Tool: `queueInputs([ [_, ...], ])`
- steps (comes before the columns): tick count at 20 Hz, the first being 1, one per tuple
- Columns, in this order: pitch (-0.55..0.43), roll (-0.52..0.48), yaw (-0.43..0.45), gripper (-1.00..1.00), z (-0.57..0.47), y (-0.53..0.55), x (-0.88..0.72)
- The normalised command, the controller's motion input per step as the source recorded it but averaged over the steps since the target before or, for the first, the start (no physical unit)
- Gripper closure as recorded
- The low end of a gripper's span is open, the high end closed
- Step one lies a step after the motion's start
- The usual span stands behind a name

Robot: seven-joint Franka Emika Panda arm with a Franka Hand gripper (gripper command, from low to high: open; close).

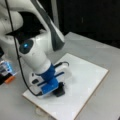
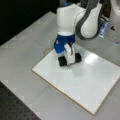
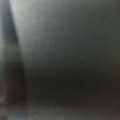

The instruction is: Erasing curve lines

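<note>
The curve lines cannot be made out anywhere on the white board [image 1: 85,82] [image 2: 82,82] in both front views. The gripper [image 1: 58,91] [image 2: 68,60] is above the board's near-left part in a front view, its fingers closed on a black eraser [image 1: 59,92] [image 2: 77,58] that rests on the board's surface. The wrist view shows only grey blur

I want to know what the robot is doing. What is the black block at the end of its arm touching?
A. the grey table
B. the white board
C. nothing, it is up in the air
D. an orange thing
B: in both front views the black block eraser under the gripper rests on the white board, near the board's edge; no curve lines show on the board.
</note>
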Motion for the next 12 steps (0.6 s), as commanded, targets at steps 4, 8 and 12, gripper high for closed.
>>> queueInputs([
  [4,-0.135,0.052,-0.142,1.0,-0.61,0.23,0.17],
  [8,-0.134,0.056,-0.138,1.0,-0.63,0.17,0.22],
  [12,-0.146,0.064,-0.149,1.0,-0.68,0.21,0.32],
])
